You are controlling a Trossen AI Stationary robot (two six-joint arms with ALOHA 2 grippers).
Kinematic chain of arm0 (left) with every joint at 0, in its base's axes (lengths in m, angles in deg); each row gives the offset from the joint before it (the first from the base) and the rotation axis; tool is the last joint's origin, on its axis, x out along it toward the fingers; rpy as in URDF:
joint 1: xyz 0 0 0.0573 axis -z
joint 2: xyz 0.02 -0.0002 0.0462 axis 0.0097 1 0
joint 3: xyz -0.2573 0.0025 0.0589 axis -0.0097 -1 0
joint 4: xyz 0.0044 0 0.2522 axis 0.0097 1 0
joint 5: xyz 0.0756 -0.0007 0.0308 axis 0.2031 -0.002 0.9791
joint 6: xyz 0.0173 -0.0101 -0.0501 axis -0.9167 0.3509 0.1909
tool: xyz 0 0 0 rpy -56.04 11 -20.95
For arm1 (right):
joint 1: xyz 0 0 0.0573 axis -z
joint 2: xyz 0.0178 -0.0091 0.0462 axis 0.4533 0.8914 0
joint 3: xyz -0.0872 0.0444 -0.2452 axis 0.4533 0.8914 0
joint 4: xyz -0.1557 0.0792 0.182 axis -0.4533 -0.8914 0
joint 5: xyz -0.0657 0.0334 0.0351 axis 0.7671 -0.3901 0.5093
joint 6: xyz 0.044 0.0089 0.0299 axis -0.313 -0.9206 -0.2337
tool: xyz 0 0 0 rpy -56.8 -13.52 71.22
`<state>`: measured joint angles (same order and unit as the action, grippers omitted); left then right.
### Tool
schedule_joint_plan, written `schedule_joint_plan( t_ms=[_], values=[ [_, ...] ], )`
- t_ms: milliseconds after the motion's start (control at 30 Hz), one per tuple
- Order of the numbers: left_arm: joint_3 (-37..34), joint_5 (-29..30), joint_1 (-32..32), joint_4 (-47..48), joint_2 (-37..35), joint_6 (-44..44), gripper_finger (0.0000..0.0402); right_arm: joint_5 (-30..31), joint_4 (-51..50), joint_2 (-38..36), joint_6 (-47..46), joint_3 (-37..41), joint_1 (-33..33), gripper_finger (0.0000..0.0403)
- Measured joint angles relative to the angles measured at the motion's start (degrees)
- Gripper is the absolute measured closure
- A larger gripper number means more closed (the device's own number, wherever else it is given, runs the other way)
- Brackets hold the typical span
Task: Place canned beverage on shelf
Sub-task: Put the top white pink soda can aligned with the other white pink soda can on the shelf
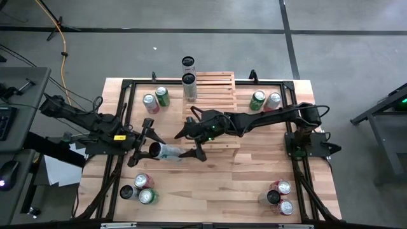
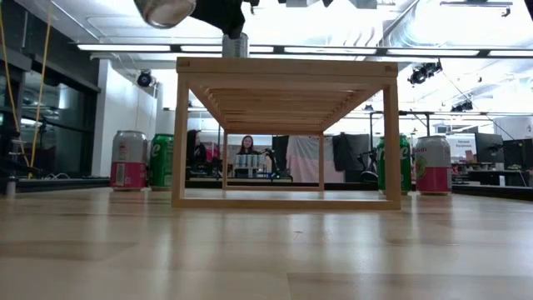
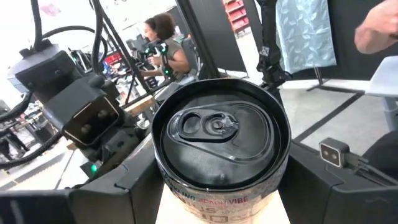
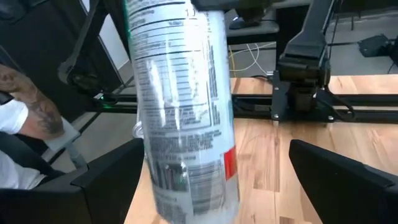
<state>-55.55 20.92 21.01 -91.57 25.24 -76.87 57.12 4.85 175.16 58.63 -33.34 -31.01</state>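
A slim white canned beverage (image 1: 166, 151) lies level in the air over the middle of the table, with my left gripper (image 1: 147, 147) shut on it. Its pull-tab top (image 3: 217, 127) faces the left wrist. My right gripper (image 1: 191, 144) reaches in from the table's right and is open. Its fingers stand on either side of the can's printed wall (image 4: 186, 124), apart from it. The shelf (image 1: 216, 89), a flat-topped rack of pale slats, stands at the far middle, with two tall cans (image 1: 189, 71) on its left part. In the low view it is the shelf (image 2: 283, 79). My left gripper pinches the can's side wall just below its top rim (image 3: 166, 182) between its two fingers (image 3: 121, 190). They come level from the table's left and lie along the can. The can is lifted clear and lies level, its other end toward the table's right.
Two cans (image 1: 156, 98) stand left of the shelf and two cans (image 1: 264, 100) right of it. More cans sit near left (image 1: 140, 189) and near right (image 1: 280, 197). Black frame rails (image 1: 124, 127) run along the table's sides. People show in the room beyond.
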Motion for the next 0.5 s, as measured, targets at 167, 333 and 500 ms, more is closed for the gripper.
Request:
schedule_joint_plan(
  t_ms=[167, 333, 500],
  values=[
    [0.0, 0.0, 0.0, -3.4, 2.6, -1.0, 0.0164, 0.1, 2.3, 0.0, 0.1, 0.0, -1.7, 0.0015],
    [0.0, 2.7, 0.0, -5.7, 4.8, -2.1, 0.0164, 0.4, 2.1, 0.0, 0.0, 0.0, -3.2, 0.0015],
    [0.0, 3.6, 0.0, -8.7, 6.9, -2.4, 0.0164, 3.2, 1.4, 0.0, 0.1, 0.0, -3.8, 0.0015]
  ],
)
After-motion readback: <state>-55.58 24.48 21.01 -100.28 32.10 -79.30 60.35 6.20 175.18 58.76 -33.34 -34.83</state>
